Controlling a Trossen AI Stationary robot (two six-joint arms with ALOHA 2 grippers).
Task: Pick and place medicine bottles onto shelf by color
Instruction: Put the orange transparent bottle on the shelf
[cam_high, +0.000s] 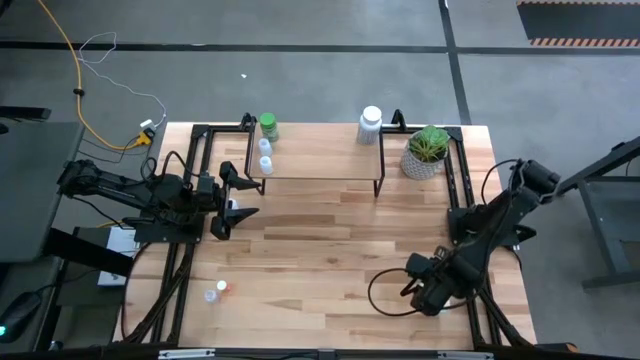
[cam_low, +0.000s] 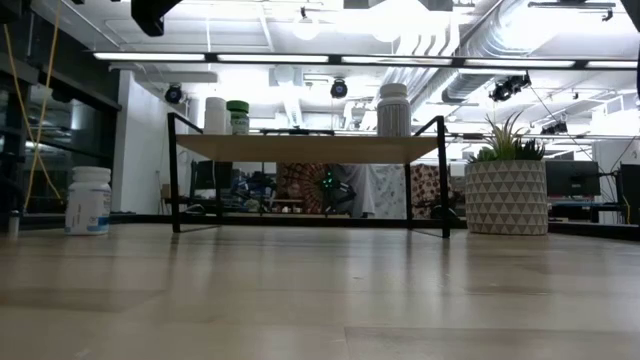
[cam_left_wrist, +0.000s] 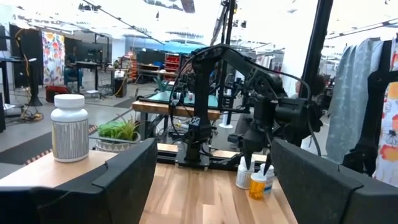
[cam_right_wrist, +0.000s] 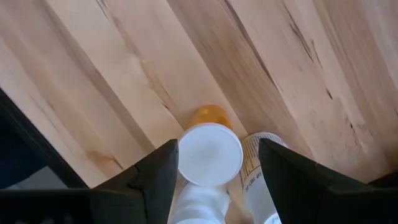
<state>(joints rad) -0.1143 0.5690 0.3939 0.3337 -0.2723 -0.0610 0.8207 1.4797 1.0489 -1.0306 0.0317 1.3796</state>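
1. The right gripper (cam_right_wrist: 211, 180) hangs over the near right part of the table (cam_high: 330, 250), fingers spread apart, pointing straight down.
2. Between its fingers stands an amber bottle with a white cap (cam_right_wrist: 210, 152), not yet clamped; a white bottle (cam_right_wrist: 260, 163) stands just beside it.
3. The left gripper (cam_high: 238, 200) waits near the shelf's left end, fingers apart, empty.
4. On the shelf (cam_high: 320, 165): a green-capped bottle (cam_high: 268, 125) and two small white ones (cam_high: 264, 155) at the left end, a larger white bottle (cam_high: 370, 125) towards the right.
5. Two more bottles (cam_high: 218, 292) stand near the table's front left; a potted plant (cam_high: 427, 152) sits beside the shelf.
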